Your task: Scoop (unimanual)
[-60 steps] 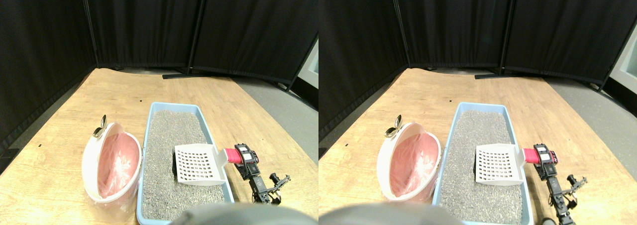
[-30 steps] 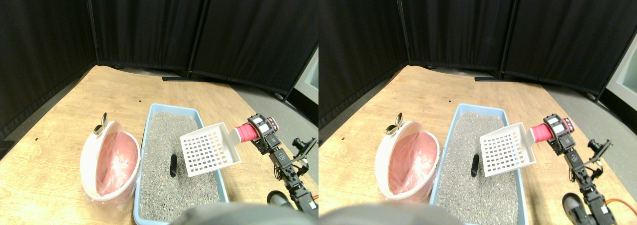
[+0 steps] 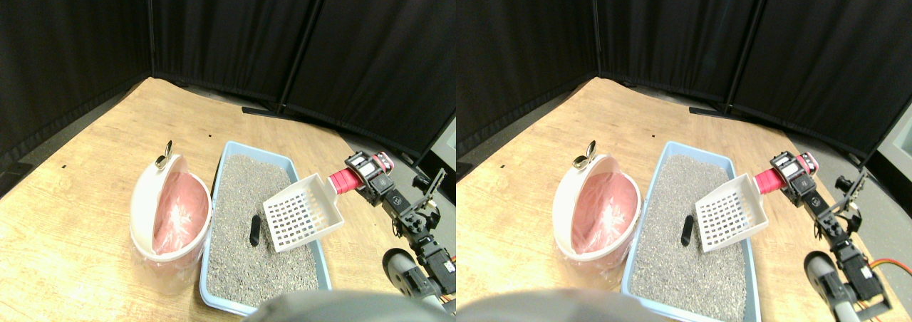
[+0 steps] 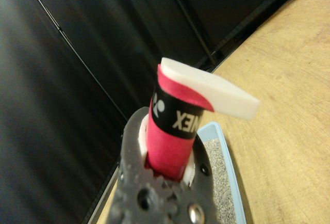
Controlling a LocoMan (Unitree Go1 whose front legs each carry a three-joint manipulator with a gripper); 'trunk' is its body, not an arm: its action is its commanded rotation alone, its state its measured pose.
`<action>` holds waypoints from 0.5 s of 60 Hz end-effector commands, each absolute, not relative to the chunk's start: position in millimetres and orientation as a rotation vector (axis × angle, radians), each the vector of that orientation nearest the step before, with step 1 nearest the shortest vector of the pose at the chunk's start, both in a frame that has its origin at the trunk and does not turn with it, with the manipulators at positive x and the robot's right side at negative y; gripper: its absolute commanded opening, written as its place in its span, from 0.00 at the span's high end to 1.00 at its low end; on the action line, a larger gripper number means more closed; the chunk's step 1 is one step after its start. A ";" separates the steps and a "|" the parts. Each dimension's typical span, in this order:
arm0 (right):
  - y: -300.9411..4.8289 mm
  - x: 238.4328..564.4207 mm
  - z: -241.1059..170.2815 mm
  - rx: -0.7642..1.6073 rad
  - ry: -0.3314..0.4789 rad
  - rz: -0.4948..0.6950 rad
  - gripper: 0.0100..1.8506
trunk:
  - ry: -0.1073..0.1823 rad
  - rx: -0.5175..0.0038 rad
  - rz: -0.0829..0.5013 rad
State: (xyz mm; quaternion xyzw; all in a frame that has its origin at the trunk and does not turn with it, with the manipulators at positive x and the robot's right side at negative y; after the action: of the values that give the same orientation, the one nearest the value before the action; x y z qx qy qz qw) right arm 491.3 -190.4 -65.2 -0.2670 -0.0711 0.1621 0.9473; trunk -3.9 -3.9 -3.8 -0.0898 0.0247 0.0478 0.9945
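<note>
The white slotted scoop (image 3: 302, 215) hangs tilted above the right side of the blue litter tray (image 3: 216, 174), its perforated blade angled down toward the litter without touching it. The right gripper (image 3: 362, 172) has its jaws closed around the scoop's red wrapped handle (image 4: 172, 126); the wrist view shows the handle seated firmly between them. A small dark lump (image 3: 254, 231) lies on the grey litter (image 3: 249, 183) near the tray's middle, just left of the blade's lower edge and apart from it.

The step in hand looks like the approach before the dig: the scoop is empty and poised beside its target. The next move probably calls for lowering the blade's front edge into the litter on the near right of the lump, then sliding under it toward the tray's left wall.

Beside the tray's left wall stands a white bin (image 3: 146, 197) lined with a pink bag (image 3: 177, 211), its lid tipped open; nothing shows inside. Both containers sit on the wooden tabletop (image 3: 78, 165).
</note>
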 end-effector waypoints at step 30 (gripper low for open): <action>-179.7 509.0 -47.0 -0.670 -0.186 0.385 0.97 | 0.090 -0.232 0.113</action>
State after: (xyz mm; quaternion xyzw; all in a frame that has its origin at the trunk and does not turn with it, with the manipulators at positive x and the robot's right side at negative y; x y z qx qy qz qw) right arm 509.6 -185.5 -54.8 -0.3288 -0.0682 0.1855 0.9235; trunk -4.4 -3.9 -4.0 -0.1049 0.0333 0.0493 0.9927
